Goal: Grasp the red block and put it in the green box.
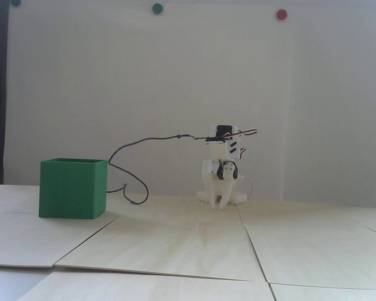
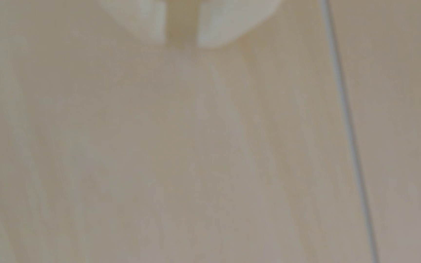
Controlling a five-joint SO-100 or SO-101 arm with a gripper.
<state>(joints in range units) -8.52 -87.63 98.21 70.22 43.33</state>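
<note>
Low over the table, the white gripper points down, jaws slightly parted with only a narrow gap and nothing between them; the wrist view shows the same gap over bare wood. Well off to its left in the fixed view stands the box, with no block in sight.

Green box — matte plastic, sides faintly ribbed. Counter — pale wood panels, smooth, matt, light grain in the wrist view. Fingers — white plastic, matt. Cable — black, thin, slightly glossy.
</note>
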